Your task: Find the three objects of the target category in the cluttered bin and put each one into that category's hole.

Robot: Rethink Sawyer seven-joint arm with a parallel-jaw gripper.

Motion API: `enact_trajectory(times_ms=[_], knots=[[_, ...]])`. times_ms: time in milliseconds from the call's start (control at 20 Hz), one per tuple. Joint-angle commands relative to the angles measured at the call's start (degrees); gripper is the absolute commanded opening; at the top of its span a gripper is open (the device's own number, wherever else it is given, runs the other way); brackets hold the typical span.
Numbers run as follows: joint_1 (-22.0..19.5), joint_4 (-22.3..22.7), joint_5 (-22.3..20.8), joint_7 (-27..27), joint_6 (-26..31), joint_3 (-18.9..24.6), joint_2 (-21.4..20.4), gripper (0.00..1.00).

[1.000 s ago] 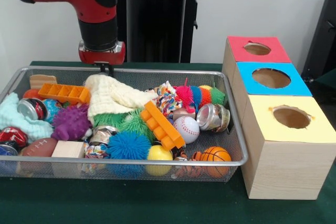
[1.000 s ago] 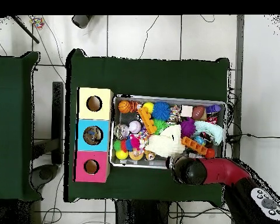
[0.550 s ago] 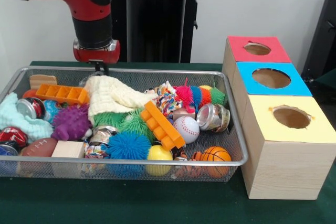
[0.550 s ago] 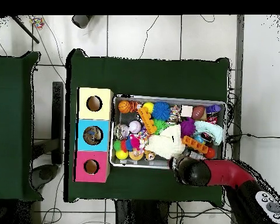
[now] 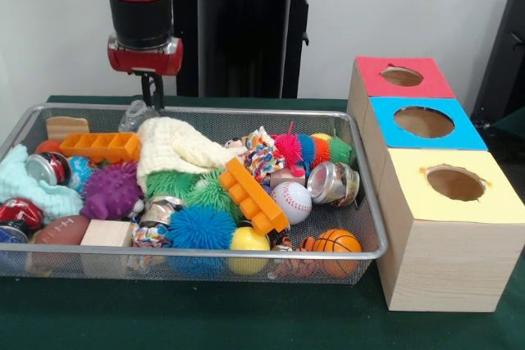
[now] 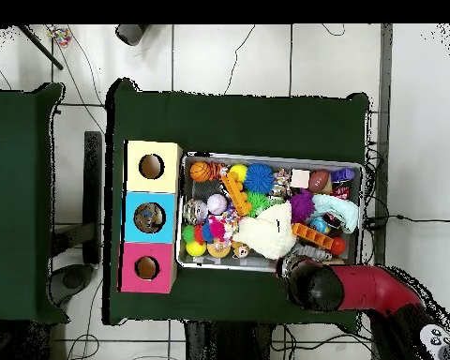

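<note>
My gripper [image 5: 151, 97] hangs over the far left rim of the wire bin [image 5: 246, 111], fingers pressed together. A crumpled clear plastic bottle [image 5: 135, 115] lies in the bin just left of and below its tip. In the overhead view the red arm [image 6: 360, 286] covers the gripper, and the bottle [image 6: 310, 251] shows at the bin's lower edge. The bin holds crushed cans [image 5: 332, 182] [image 5: 49, 170], a baseball [image 5: 292, 201], a basketball [image 5: 336, 242], spiky balls [image 5: 199, 227], orange bricks [image 5: 253, 195] and a cream cloth [image 5: 174, 148].
To the right of the bin stands a row of wooden boxes, each with a round hole: red [image 5: 422, 86], blue [image 5: 463, 133], yellow [image 5: 500, 202]. In the overhead view the same boxes [image 6: 152, 217] lie left of the bin. Green cloth [image 5: 246, 317] covers the table.
The gripper has risen and shifted left out of the bin's far edge. The clear bottle has come into sight.
</note>
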Motion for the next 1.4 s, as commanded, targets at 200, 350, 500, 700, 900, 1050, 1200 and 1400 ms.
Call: enact_trajectory(times_ms=[200, 350, 500, 700, 900, 1050, 1200, 1400], knots=[[0.2, 9.2, 3.1, -3.2, 0.3, 5.9, -12.3, 0.00], [0.1, 10.5, 3.5, -3.4, 0.4, 6.5, -13.6, 0.00], [-0.7, 11.7, 4.4, -4.5, 0.9, 7.5, -15.2, 0.00], [-1.8, 12.0, 4.5, -5.9, 1.2, 8.6, -15.3, 0.00], [-2.5, 10.8, 4.2, -6.6, 2.0, 9.5, -13.5, 0.00], [-3.1, 10.2, 4.3, -7.4, 4.0, 10.3, -13.1, 1.00], [-3.6, 9.1, 4.9, -7.1, 3.9, 11.0, -12.4, 1.00], [-3.6, 6.1, 4.1, -7.4, 5.5, 11.0, -10.1, 1.00]])
